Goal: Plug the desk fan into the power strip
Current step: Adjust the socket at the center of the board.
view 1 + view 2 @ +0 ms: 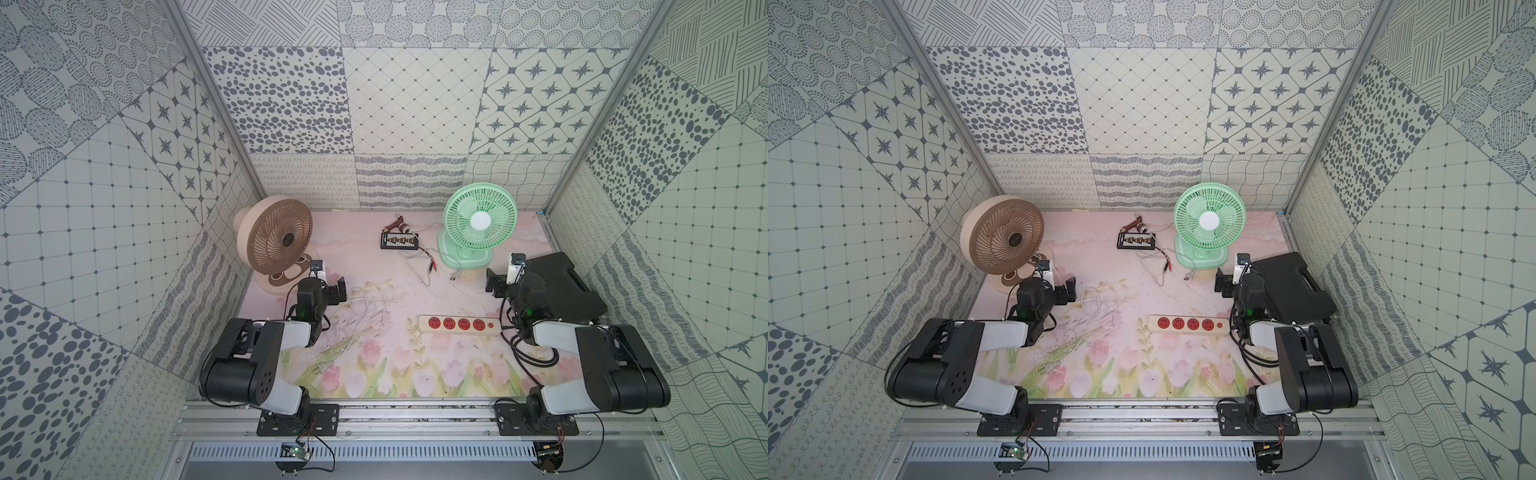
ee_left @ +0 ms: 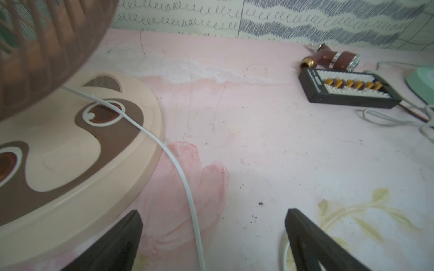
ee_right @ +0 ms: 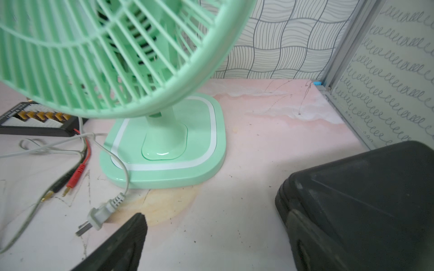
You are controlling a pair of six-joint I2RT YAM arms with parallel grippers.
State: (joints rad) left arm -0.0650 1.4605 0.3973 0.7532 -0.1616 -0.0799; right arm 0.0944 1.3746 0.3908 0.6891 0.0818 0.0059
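The cream power strip [image 1: 457, 324] [image 1: 1189, 324] with red sockets lies at the front right, all its sockets bare. A green desk fan [image 1: 478, 224] [image 3: 164, 145] stands at the back right. Its grey plug [image 3: 97, 217] [image 1: 454, 275] lies loose on the mat. A beige and brown fan [image 1: 274, 245] [image 2: 70, 140] stands at the left, and its white cord [image 2: 185, 178] runs under my left gripper [image 2: 213, 212] [image 1: 332, 291]. That gripper is open and empty. My right gripper [image 3: 215, 214] [image 1: 505, 284] is open and empty, beside the grey plug.
A black case [image 1: 557, 286] [image 3: 364, 199] lies close against the right gripper's outer finger. A small black board [image 1: 399, 240] with red and black clip leads [image 1: 430, 268] and a brown tool [image 1: 397, 226] sit at the back centre. Patterned walls enclose three sides.
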